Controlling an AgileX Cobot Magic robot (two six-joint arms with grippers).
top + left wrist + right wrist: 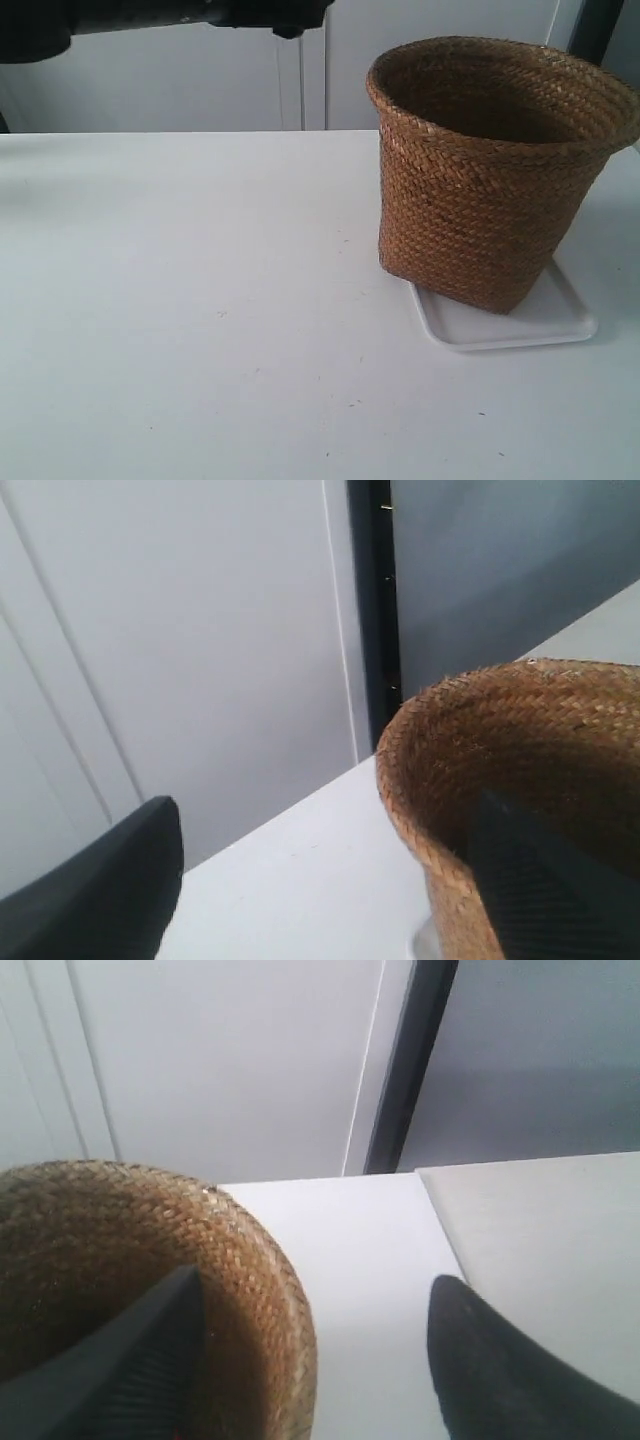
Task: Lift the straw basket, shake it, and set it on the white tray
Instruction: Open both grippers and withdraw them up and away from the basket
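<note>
Where it stands upright on the white tray (560,325), at the exterior view's right, the straw basket (480,200) shows tight brown weave, a braided rim and a dark inside (the tray's edge peeks out in front). White tabletop (200,300) lies around. The left gripper (327,810) and the right gripper (317,1280) both gape wide, each with one finger over the basket's mouth.

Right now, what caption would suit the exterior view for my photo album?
Straw basket standing upright on the white tray, on a white table, with a dark robot arm at the top edge.
</note>
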